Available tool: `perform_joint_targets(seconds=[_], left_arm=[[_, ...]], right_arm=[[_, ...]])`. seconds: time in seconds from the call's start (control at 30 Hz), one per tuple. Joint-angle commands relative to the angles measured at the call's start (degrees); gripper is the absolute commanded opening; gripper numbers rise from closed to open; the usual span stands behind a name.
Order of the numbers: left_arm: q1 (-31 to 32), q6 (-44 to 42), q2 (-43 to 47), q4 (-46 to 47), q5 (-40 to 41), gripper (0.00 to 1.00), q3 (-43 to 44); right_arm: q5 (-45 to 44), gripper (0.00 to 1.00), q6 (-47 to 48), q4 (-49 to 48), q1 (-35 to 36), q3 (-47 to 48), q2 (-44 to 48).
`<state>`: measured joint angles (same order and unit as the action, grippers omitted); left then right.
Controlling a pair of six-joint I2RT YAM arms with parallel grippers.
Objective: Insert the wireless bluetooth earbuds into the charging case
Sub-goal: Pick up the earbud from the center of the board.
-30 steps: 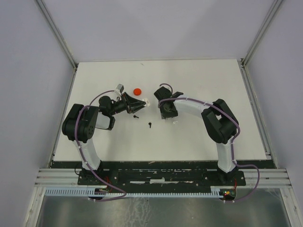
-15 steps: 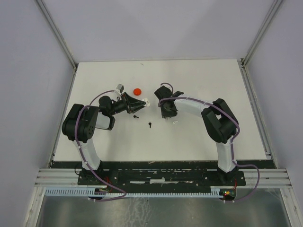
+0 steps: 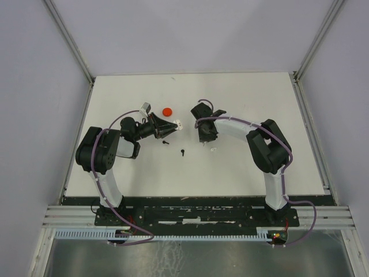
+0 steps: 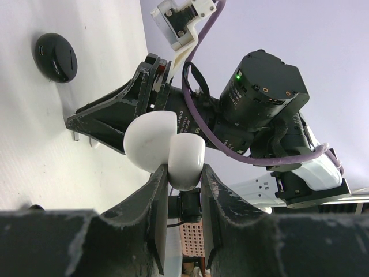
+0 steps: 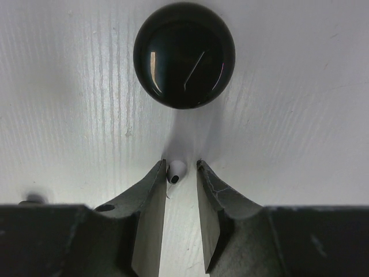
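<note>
- Top view: the left gripper (image 3: 173, 124) holds the white charging case (image 3: 178, 123) over the desk (image 3: 259, 104). The right gripper (image 3: 206, 140) points down at the desk nearby.
- Left wrist view: the left gripper is clamped on the charging case, whose two halves stand open.
- Right wrist view: the jaws of the right gripper are a little apart around a white earbud (image 5: 176, 171) on the desk, near a black round object (image 5: 184, 55). The long axis of the earbud seems to run along the jaws, with the dark opening toward the camera.
- The earbud sits closer to one jaw, so I think a squeeze may roll or flick it away.
</note>
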<state>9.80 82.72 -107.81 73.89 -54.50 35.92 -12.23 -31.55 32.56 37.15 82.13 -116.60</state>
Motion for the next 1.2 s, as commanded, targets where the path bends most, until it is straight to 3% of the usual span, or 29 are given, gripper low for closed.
perform_joint_targets(seconds=[0.0, 0.67, 0.83, 0.97, 1.17], left_arm=[[-0.27, 1.26, 2.05, 3.12, -0.96, 0.17, 0.2], [-0.25, 1.22, 2.16, 3.11, -1.18, 0.17, 0.11], [-0.28, 1.22, 2.07, 3.13, -1.16, 0.17, 0.03], [-0.26, 1.22, 2.14, 3.04, -1.05, 0.17, 0.11], [0.17, 1.12, 2.98, 1.63, -0.29, 0.17, 0.3]], right_arm=[[0.79, 0.35, 1.41, 0.77, -0.25, 0.82, -1.46], [2.29, 0.31, 1.89, 5.61, -0.57, 3.94, -3.92], [2.39, 0.23, 1.93, 5.74, -0.62, 3.86, -3.72], [1.61, 0.09, 2.81, 3.35, -0.67, 2.91, -1.76], [-1.52, 0.01, 9.61, -13.06, -0.61, -6.48, 11.87]])
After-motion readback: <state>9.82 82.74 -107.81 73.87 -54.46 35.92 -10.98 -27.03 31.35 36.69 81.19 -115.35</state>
